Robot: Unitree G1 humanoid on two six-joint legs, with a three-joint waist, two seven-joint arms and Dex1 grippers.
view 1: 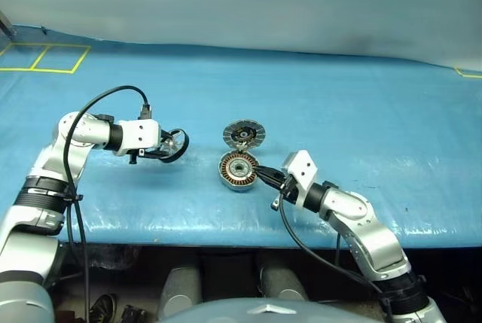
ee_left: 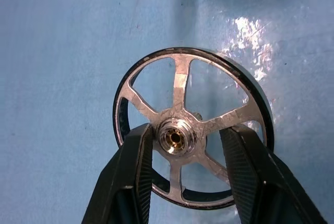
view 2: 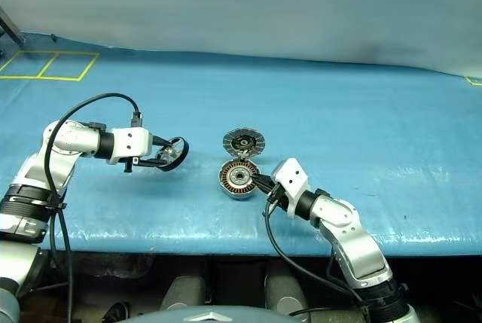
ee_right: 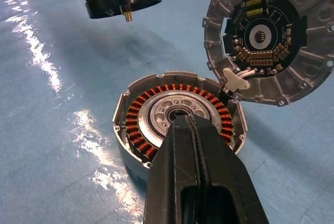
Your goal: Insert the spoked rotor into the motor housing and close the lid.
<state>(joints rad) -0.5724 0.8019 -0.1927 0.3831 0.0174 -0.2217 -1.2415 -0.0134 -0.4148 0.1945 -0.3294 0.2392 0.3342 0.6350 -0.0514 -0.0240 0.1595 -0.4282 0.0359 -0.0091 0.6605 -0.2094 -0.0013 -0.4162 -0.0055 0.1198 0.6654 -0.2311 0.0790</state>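
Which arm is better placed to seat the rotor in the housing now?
Left: its left gripper holds the spoked rotor above the table. The shut right gripper rests at the open motor housing.

The blue surface [view 1: 361, 112] is viewed from above, forward and down, by both head eyes. The spoked rotor [ee_left: 190, 130] is seen close by the left wrist camera, the motor housing [ee_right: 180, 117] by the right; the rotor is shared.
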